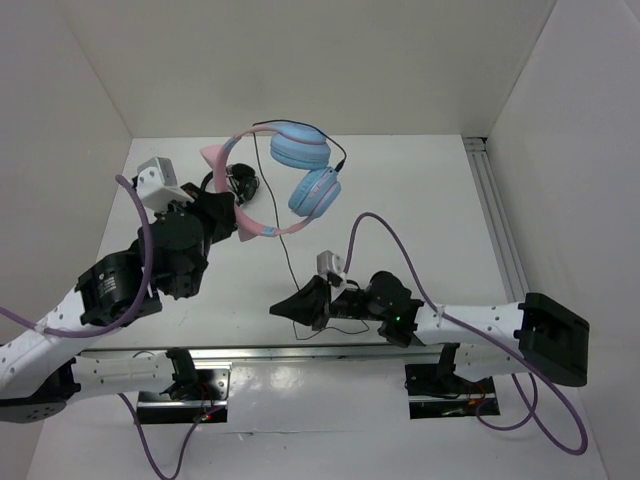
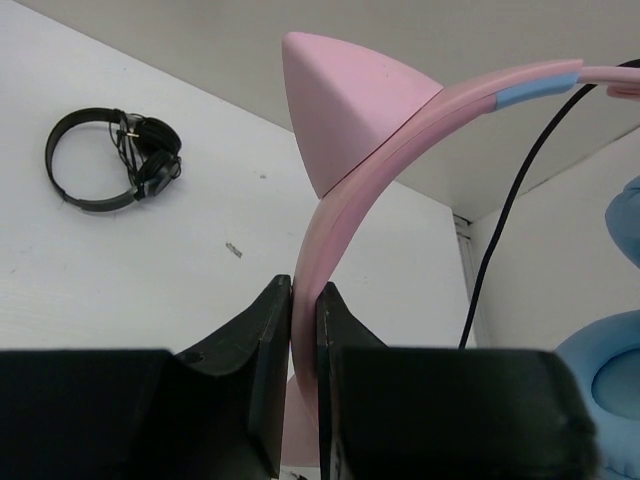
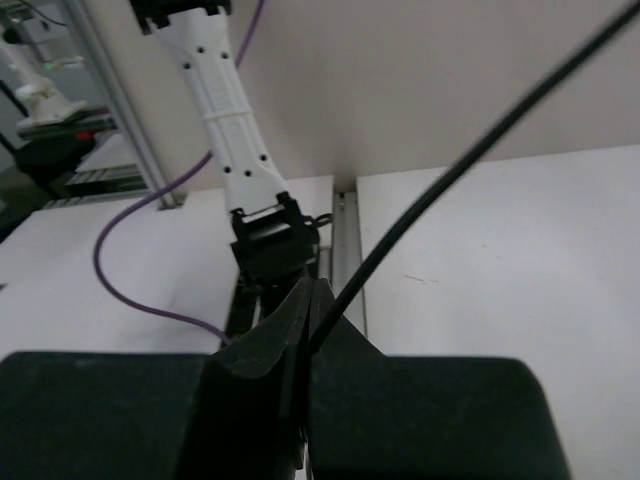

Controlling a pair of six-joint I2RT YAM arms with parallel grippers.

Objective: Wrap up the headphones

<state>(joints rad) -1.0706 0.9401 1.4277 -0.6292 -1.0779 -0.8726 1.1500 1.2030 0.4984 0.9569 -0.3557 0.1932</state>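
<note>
The headphones hang above the table with a pink cat-ear headband (image 1: 262, 229) and two light-blue ear cups (image 1: 314, 192). My left gripper (image 1: 236, 216) is shut on the headband (image 2: 345, 200) just below one pink cat ear (image 2: 345, 100). Parts of both ear cups show at the right edge of the left wrist view. The thin black cable (image 1: 284, 255) runs from the cups down to my right gripper (image 1: 281, 309), which is shut on the cable (image 3: 450, 180) well above the table's front.
Smaller all-black headphones (image 2: 110, 160) lie on the table at the back left, partly hidden behind the left gripper in the top view (image 1: 240, 182). A metal rail (image 1: 495, 220) runs along the right side. White walls enclose the table.
</note>
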